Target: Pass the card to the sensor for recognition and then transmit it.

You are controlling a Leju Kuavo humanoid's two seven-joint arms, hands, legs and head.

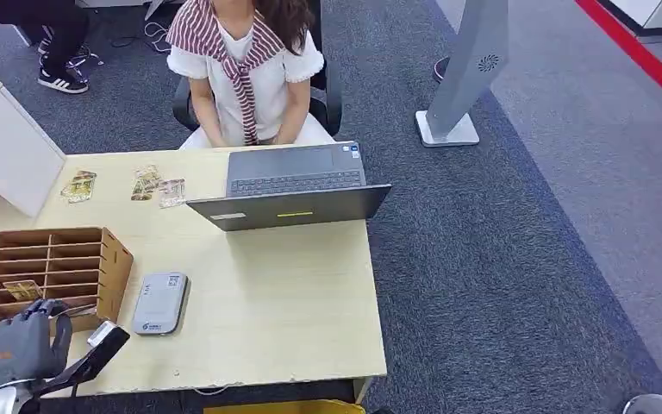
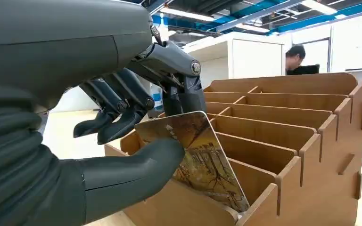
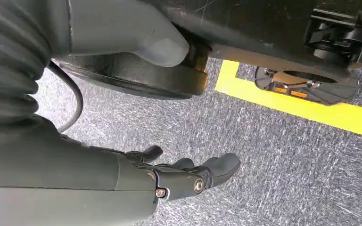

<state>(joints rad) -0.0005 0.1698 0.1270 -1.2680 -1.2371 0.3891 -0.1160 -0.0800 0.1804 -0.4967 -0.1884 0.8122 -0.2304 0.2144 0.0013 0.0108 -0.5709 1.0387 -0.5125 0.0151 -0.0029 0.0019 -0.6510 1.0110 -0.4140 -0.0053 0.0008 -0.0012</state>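
1. The left hand [image 2: 122, 141] pinches the card [image 2: 195, 160] between thumb and fingers; the card's lower end sits in the wooden organizer's [image 2: 287, 141] nearest slot.
2. The right hand [image 3: 179, 174] hangs above carpet, fingers spread, holding nothing.
3. The head view shows the grey sensor [image 1: 159, 303] just beside the organizer, on the table [image 1: 293, 302].

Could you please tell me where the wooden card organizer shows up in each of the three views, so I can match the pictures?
Head view: the wooden card organizer stands on the table's near left part, just beyond the left robot hand.
Left wrist view: the organizer takes up the middle and right of the picture.
Right wrist view: not in it.
Shared landmark: the card in a near slot, also seen from the head.
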